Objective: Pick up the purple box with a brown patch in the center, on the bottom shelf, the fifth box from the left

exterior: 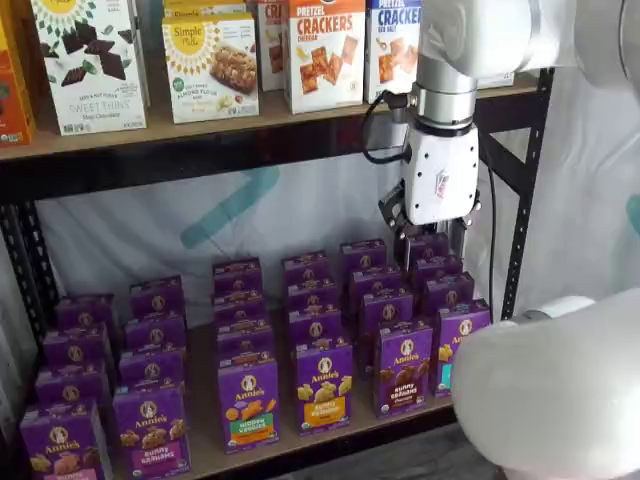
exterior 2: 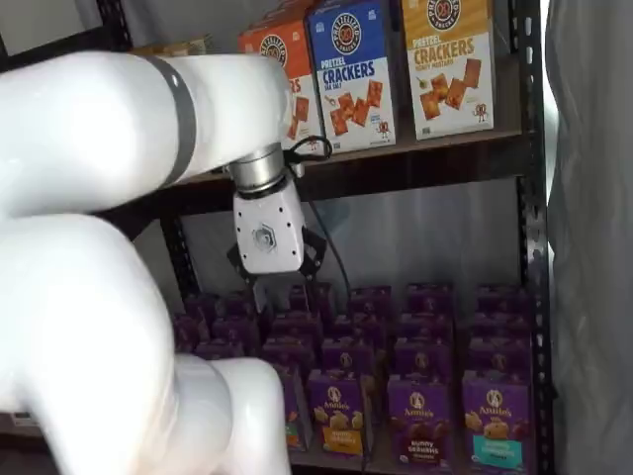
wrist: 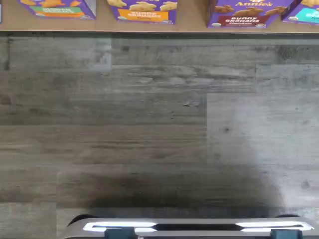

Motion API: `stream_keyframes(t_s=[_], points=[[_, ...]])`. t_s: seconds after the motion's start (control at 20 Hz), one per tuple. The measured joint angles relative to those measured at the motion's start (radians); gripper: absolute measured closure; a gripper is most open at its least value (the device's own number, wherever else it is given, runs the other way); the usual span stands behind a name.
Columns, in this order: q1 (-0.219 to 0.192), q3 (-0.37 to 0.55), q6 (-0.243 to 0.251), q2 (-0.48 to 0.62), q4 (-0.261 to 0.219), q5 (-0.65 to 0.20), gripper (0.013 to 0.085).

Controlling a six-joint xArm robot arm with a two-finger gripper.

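The purple box with the brown "bunny grahams" band stands at the front of its column on the bottom shelf point(exterior: 300, 447), in both shelf views point(exterior: 404, 368) point(exterior 2: 420, 418). The wrist view also shows it point(wrist: 246, 14) at the shelf's front edge point(wrist: 192, 22). A yellow-band carton point(exterior: 323, 385) is on one side of it and a teal-band carton point(exterior: 458, 345) on the other. My gripper point(exterior: 432, 245) point(exterior 2: 280, 293) hangs under the upper shelf, higher than the purple boxes and apart from them. It is open and empty, with a gap between its black fingers.
The upper shelf point(exterior: 250, 120) holds cracker boxes point(exterior: 325, 55). Black rack posts point(exterior: 525, 200) frame the shelves. White arm links fill the near corners point(exterior: 550, 400) point(exterior 2: 109, 297). The wrist view shows grey plank floor point(wrist: 149, 124) and a dark mount with teal brackets point(wrist: 194, 229).
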Motion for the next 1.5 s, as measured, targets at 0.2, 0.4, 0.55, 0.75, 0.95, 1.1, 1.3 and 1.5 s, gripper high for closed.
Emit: stream_keyframes(t_s=[0.2,0.4,0.55,0.75,0.95,1.1,1.3,1.5], points=[[-0.015,0.023,-0.017,0.026,0.008,-0.052,0.0130],[-0.019,0.041,-0.014,0.065,-0.014,-0.106,0.0130],[-0.034,0.052,-0.032,0.106,-0.005,-0.147,0.0130],[-0.052,0.074,-0.055,0.154,0.007,-0.219,0.0130],[-0.072,0.099,-0.080,0.221,0.016,-0.311,0.0130],[-0.081,0.115,-0.092,0.270,0.018,-0.380,0.0130],[-0.099,0.153,-0.127,0.354,0.038,-0.535,0.0130],[-0.114,0.159,-0.133,0.471,0.021,-0.650,0.0130]])
